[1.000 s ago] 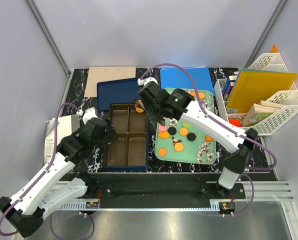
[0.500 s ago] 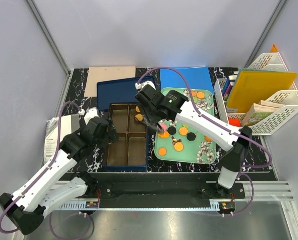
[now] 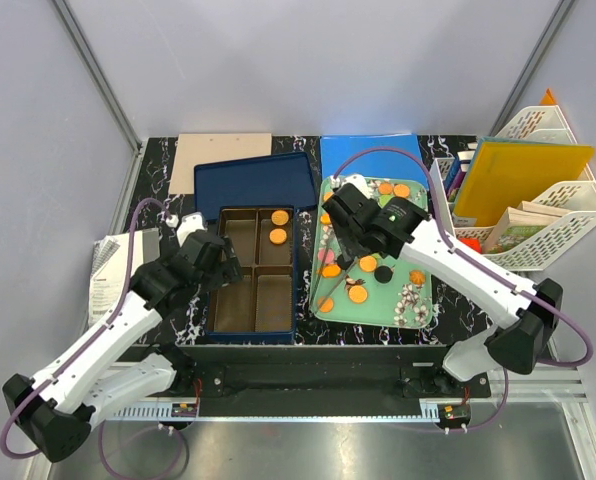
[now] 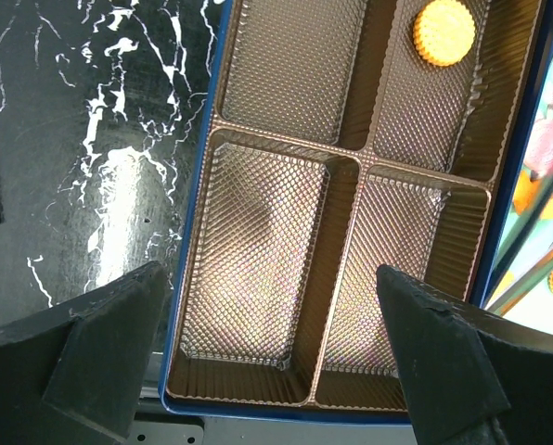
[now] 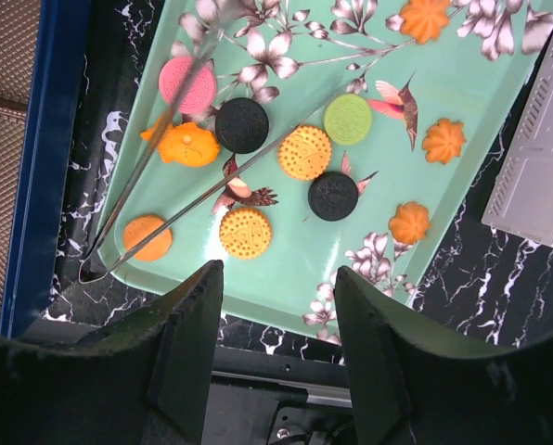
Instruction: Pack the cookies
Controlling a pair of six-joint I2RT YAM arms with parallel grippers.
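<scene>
Several cookies, mostly orange with pink [image 5: 187,83], green [image 5: 348,119] and black [image 5: 242,124] ones, lie on the mint-green tray [image 3: 418,300]. Two orange cookies [image 3: 279,217] lie in the far right compartment of the blue box's gold insert [image 3: 240,305]; one shows in the left wrist view [image 4: 443,31]. My right gripper [image 3: 340,240] is open and empty above the tray's near part [image 5: 278,278]. My left gripper [image 3: 230,265] is open and empty over the box's near compartments [image 4: 269,273].
Metal tongs [image 5: 156,218] lie on the tray's left side. The box's blue lid [image 3: 253,182] lies behind it, with a blue folder [image 3: 373,155] and cardboard [image 3: 223,160]. White file racks [image 3: 538,215] stand at the right. Papers [image 3: 108,275] lie at the left.
My right gripper has pulled back from the box's far right compartment to above the tray, uncovering two orange cookies there. The left gripper has shifted slightly.
</scene>
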